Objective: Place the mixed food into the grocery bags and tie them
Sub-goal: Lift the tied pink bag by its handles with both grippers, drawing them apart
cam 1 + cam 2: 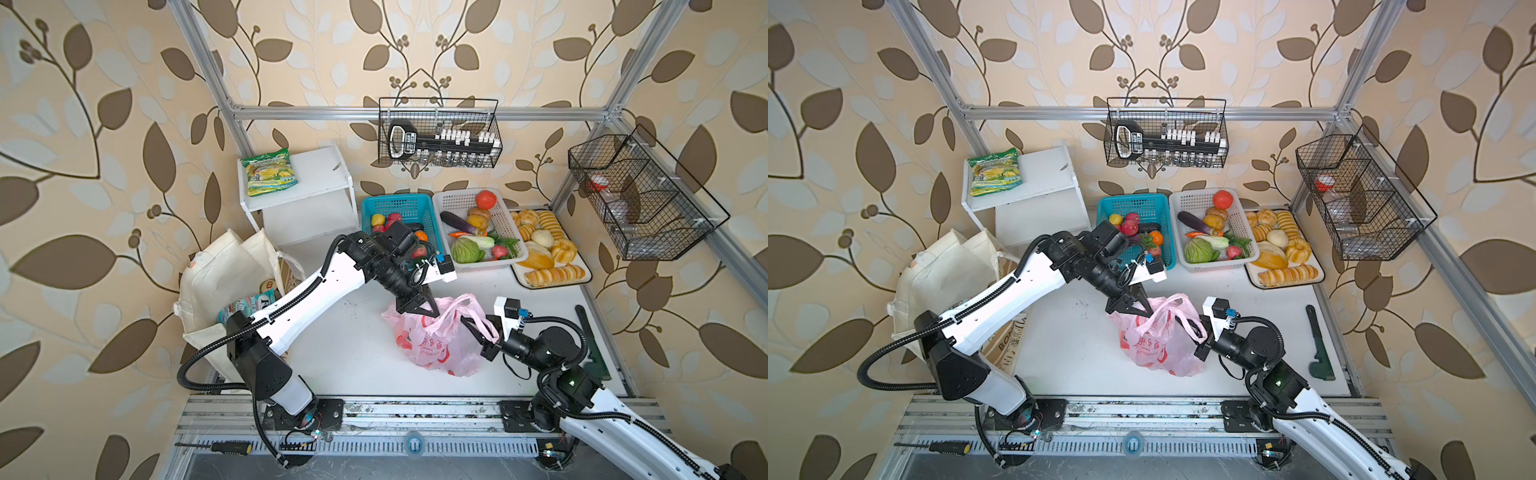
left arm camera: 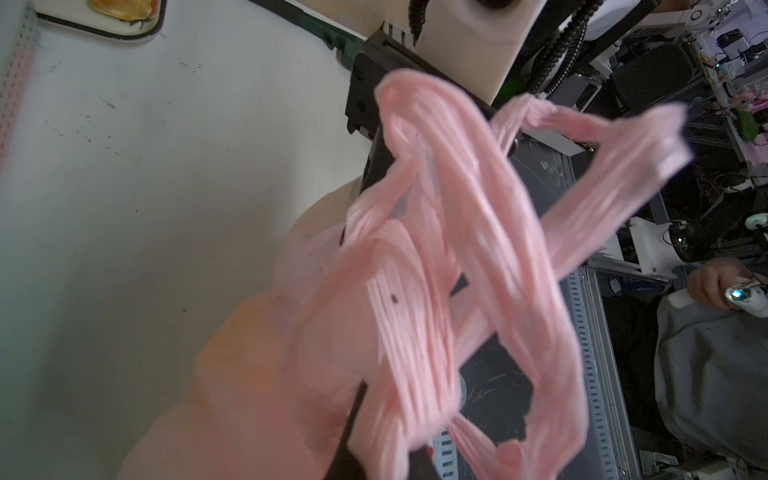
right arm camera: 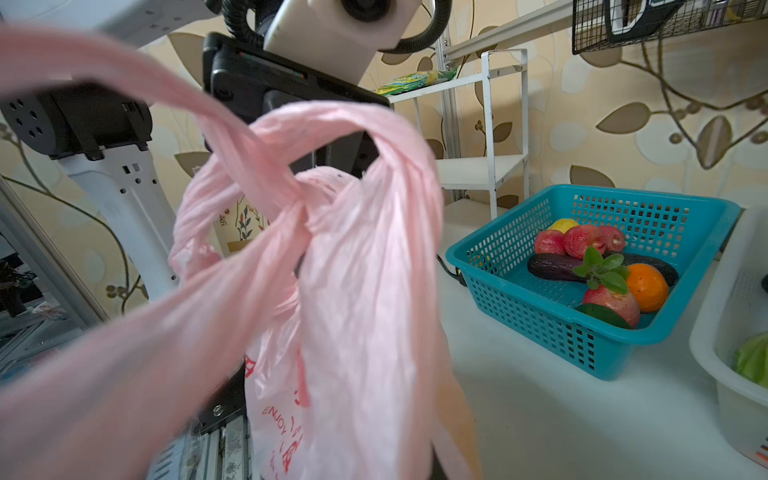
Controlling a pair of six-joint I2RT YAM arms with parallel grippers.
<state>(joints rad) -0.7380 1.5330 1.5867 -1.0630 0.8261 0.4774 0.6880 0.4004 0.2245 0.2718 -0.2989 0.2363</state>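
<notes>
The pink plastic bag stands mid-table with something orange showing through its side. Its two handles are crossed over each other above the bag. My left gripper is shut on one handle at the bag's top. My right gripper is shut on the other handle at the bag's right. The cream tote slumps at the left, holding a gold-topped can and a teal-red packet. Toy fruit lies in the teal basket.
A white basket of vegetables and a bread tray sit at the back right. A white shelf holds a green-yellow packet. Wire baskets hang on the frame. A dark green tool lies along the right edge.
</notes>
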